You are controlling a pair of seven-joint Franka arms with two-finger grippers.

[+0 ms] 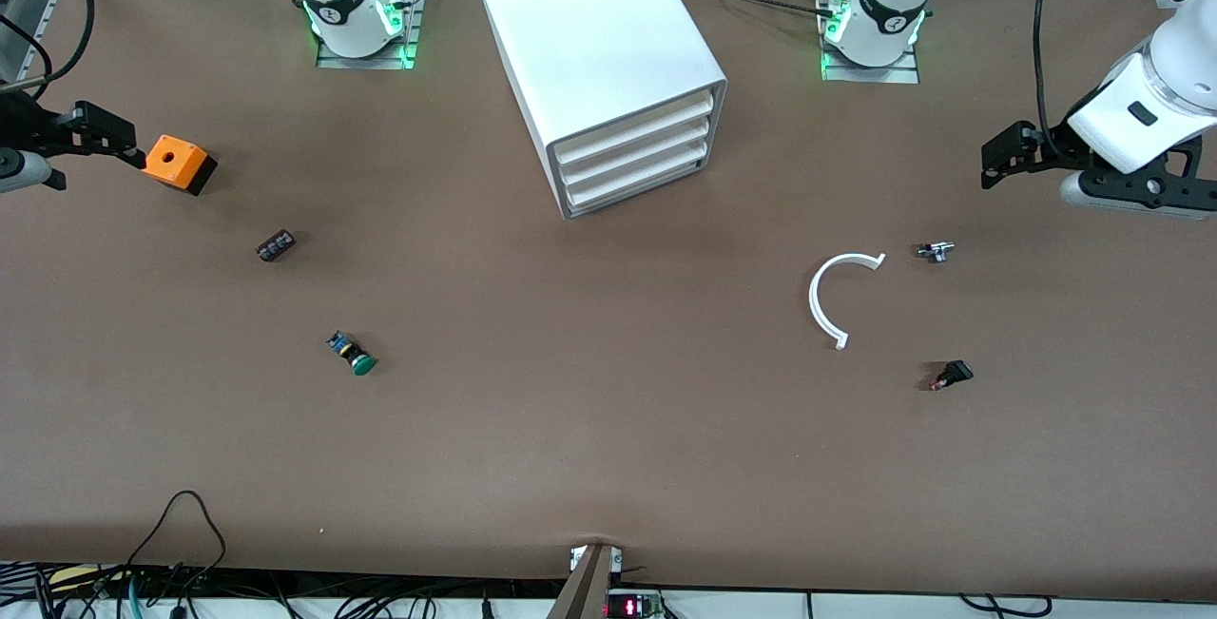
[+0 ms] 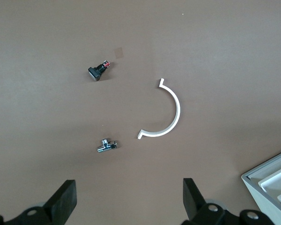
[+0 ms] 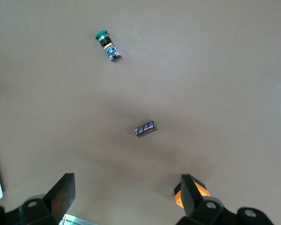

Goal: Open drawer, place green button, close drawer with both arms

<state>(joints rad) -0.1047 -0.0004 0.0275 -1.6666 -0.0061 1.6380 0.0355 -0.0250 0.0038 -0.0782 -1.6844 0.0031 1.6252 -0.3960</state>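
**Drawers shut, button out on the counter, both sets of fingers apart**

Nearest the front camera on the brown counter (image 1: 608,467) we find the tiny green-capped push button with black body and blue rear (image 1: 351,353), lying on its side toward the right arm's end, its long axis slanted with the green cap pointing nearer the camera.

Going by size: the large white box-shaped cabinet (image 1: 608,58) stands between the two arm bases, and its lowest shallow white drawer (image 1: 635,189) looks fully closed. The curved white plastic half-ring (image 1: 827,300) lies toward the left arm's end; the orange cube with a hole (image 1: 176,163) sits just beside the right gripper (image 1: 119,145).

The right gripper hangs at its end of the counter, fingers (image 3: 61,194) spread apart, empty. The left gripper (image 1: 1008,155) waits likewise, fingers (image 2: 65,199) apart.

We judge the right arm nearer the button, the left arm better placed for the drawer.
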